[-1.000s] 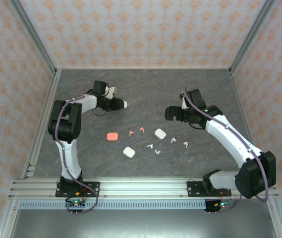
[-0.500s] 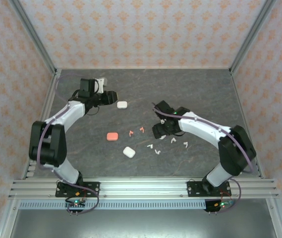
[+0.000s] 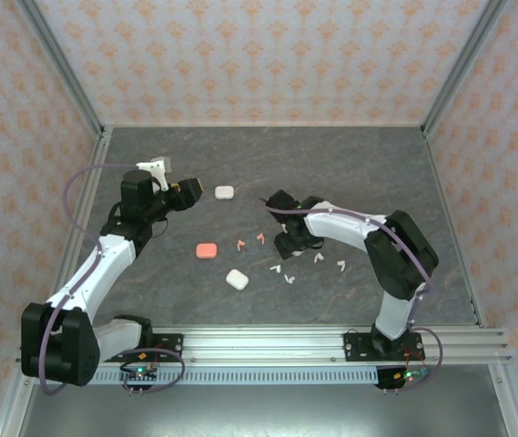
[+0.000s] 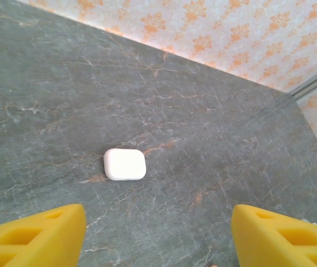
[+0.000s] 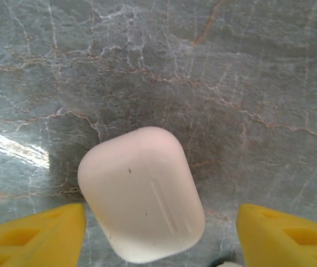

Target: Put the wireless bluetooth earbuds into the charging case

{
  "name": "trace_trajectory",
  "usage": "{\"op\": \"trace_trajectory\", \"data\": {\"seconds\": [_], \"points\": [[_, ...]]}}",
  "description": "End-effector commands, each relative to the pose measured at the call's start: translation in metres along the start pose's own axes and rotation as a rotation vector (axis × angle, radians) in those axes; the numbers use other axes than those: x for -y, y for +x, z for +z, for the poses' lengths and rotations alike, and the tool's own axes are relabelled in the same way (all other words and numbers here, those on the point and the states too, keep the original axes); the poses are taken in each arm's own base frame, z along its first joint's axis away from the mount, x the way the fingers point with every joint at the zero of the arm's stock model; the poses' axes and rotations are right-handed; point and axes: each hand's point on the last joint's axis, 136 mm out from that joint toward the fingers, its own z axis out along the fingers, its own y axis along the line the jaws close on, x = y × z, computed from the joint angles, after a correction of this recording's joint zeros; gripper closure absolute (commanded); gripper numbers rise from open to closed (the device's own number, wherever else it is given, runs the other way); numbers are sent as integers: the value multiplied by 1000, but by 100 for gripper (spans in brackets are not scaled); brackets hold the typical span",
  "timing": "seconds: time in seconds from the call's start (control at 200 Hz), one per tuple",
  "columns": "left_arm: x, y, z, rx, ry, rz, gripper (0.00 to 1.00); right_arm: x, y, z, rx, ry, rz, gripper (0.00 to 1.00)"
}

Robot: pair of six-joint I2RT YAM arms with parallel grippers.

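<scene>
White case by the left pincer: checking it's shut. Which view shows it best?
Left wrist: the white case lies close and whole, lid down, ahead of the left pincer. Top external shows it as a small white speck.

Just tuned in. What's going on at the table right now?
Both grippers are open and each faces a closed case. The right gripper hangs over the middle white case, a finger on either side with gaps showing, so nothing is gripped. The left gripper points at the far white case, clear of it. The pink case, the front white case and the earbuds, pink and white, lie loose on the table.
</scene>
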Motion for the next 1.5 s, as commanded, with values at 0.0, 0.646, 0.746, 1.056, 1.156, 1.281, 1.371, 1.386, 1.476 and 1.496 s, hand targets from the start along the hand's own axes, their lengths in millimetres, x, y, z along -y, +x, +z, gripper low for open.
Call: {"op": "trace_trajectory", "data": {"seconds": [0.0, 0.646, 0.746, 1.056, 1.156, 1.281, 1.371, 1.386, 1.476, 1.496], "points": [[-7, -5, -3, 43, -31, -13, 30, 0, -6, 4, 1, 10, -22, 31], [43, 6, -3, -89, 170, 29, 40, -3, -10, -8, 87, -59, -31, 55], [69, 15, -3, -159, 250, 62, 41, -2, -23, -32, 194, -82, -41, 57], [144, 27, -18, -294, 490, 115, 45, 2, -63, -137, 647, -145, -136, 60], [159, 28, -19, -318, 534, 104, 45, 1, -68, -167, 779, -152, -195, 60], [183, 31, -15, -334, 606, 83, 44, -4, -70, -191, 876, -171, -271, 60], [197, 38, -10, -351, 626, 92, 40, -9, -71, -198, 904, -187, -313, 60], [199, 38, -8, -349, 626, 93, 40, -10, -71, -199, 910, -190, -317, 60], [211, 42, -1, -351, 650, 86, 39, -15, -71, -203, 932, -215, -337, 60], [213, 43, 0, -354, 657, 84, 39, -15, -71, -205, 939, -218, -337, 60]]}}
